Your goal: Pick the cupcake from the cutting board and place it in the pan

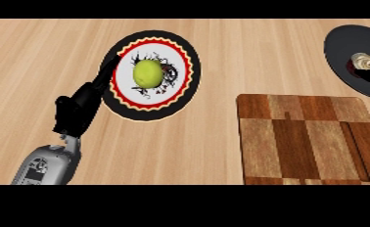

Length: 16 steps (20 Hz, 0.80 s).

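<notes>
Item 1, cutting board [303, 140]: bare on all that shows, its lower edge cut off; the cupcake [359, 63] appears to lie already in the black pan [339, 42] at the right edge, though the small pale shape is too cropped to confirm. Item 2, left hand [81, 108]: fingers straight, holding nothing, tips touching the rim of a patterned plate [180, 55] bearing a yellow-green fruit [147, 73]. Right hand absent from view; the remaining step is best done by withdrawing without nudging the pan.
</notes>
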{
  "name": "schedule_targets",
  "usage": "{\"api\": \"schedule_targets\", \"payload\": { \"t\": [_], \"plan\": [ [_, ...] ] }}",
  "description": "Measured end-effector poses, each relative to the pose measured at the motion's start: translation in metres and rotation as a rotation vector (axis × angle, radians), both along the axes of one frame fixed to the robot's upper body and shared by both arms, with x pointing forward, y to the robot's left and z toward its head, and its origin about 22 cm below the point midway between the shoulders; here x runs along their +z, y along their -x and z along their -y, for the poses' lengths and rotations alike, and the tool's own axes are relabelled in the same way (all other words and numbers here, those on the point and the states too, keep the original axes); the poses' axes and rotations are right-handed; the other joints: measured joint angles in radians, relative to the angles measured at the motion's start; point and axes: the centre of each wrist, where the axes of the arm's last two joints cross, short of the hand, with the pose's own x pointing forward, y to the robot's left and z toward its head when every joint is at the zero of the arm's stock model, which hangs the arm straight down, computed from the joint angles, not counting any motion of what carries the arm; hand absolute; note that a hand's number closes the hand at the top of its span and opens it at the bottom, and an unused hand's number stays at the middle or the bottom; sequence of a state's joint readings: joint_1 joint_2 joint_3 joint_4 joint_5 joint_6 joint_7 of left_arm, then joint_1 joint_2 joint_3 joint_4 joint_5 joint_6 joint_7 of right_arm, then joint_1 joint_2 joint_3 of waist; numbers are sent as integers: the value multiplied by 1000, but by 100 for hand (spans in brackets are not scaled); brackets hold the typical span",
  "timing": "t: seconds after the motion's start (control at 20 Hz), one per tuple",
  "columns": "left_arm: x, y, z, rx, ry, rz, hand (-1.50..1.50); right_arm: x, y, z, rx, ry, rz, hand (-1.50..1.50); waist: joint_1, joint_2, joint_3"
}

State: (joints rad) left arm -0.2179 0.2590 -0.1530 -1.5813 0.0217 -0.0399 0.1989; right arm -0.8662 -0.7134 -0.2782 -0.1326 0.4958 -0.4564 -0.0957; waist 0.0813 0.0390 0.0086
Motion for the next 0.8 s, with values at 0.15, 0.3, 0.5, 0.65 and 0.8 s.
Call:
{"api": "schedule_targets", "payload": {
  "t": [0.15,0.3,0.5,0.65,0.8],
  "plan": [
    [-1,0,0,0,-3,0,0,4,-1,1,13,-66,81,-150,0,2,2],
    [-2,0,-1,2,-4,0,0,11,-2,4,21,-133,205,-150,-4,2,4],
    [-6,2,0,10,-2,-3,0,15,2,11,23,-242,360,-150,-12,0,4],
    [-6,3,-4,16,-1,-4,0,12,10,19,45,-335,437,-150,-18,-3,3],
    [-4,3,-8,24,-4,-6,0,6,27,37,81,-397,486,-150,-26,-7,2]
  ]
}}
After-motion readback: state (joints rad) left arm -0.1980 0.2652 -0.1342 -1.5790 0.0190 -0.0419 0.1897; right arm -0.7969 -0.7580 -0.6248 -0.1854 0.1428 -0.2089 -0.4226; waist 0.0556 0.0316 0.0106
